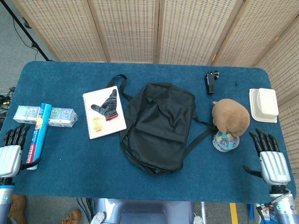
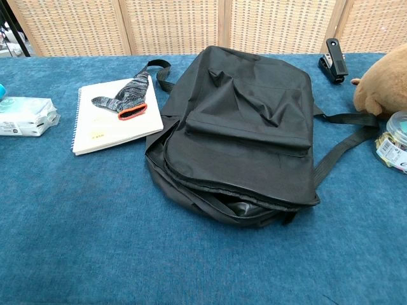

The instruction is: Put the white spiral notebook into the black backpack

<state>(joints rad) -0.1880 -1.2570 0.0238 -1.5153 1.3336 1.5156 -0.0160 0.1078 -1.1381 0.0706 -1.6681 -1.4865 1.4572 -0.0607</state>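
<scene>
- White spiral notebook [image 1: 104,113] flat on the blue table [image 1: 60,158], just left of the black backpack [image 1: 156,126], spiral edge on the far-left side; not inside the bag.
- Grey knitted glove [image 1: 107,106] with an orange cuff lying on top of the notebook, fingers pointing up and to the right in the head view.
- Small yellow label visible on the notebook cover below the glove.
- Black backpack lying flat mid-table, front pocket up, zip along the near edge gaping open in the chest view, straps trailing out to the right and at the top left.
- Left hand [image 1: 11,151] at the near left edge of the table, fingers extended and apart, holding nothing, beside a blue tube [image 1: 38,132] that lies across white tissue packs [image 1: 46,115].
- Right hand [image 1: 270,157] at the near right edge, fingers spread, thumb out, gripping nothing, well apart from the notebook.
- Brown plush toy [image 1: 231,116] right of the backpack, resting against a clear plastic jar [image 1: 225,141].
- Black stapler [image 1: 211,81] near the far edge, beyond the plush toy.
- White lidded food box [image 1: 263,105] at the right edge.
- Woven folding screen [image 1: 154,28] behind the table.
</scene>
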